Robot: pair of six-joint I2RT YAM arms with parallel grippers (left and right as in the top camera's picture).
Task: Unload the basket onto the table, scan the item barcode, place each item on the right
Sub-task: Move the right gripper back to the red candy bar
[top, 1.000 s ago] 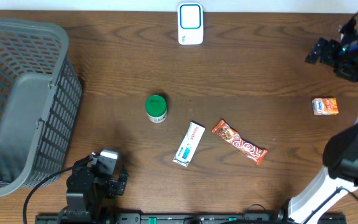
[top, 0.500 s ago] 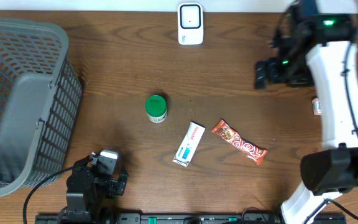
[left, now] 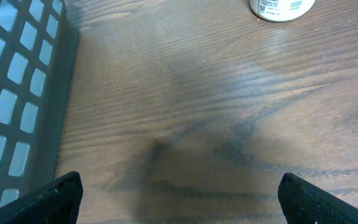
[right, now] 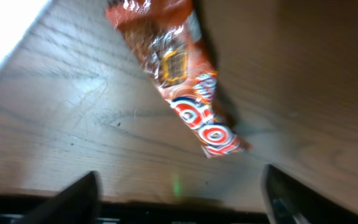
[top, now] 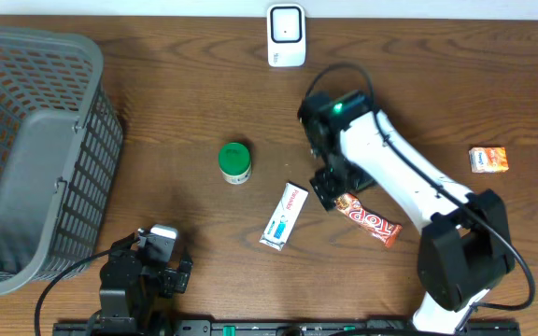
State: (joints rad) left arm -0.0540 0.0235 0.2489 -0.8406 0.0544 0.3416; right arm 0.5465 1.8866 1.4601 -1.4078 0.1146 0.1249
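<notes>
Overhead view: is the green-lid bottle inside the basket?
No, the green-lid bottle stands upright on the table, well clear of the basket.

A mock shop checkout is sitting on a robot bench.
A white barcode scanner (top: 286, 35) is standing at the wood-grain table's (top: 157, 93) far edge, a grey shopping basket (top: 26, 149) is sitting at left, and packaged goods are lying about: snack bar (top: 372, 221), green-capped jar (top: 234, 162), orange box (top: 488, 160).

Orange candy bar (top: 374, 222) lies flat and diagonal, well apart from white scanner (top: 286, 35)
</notes>
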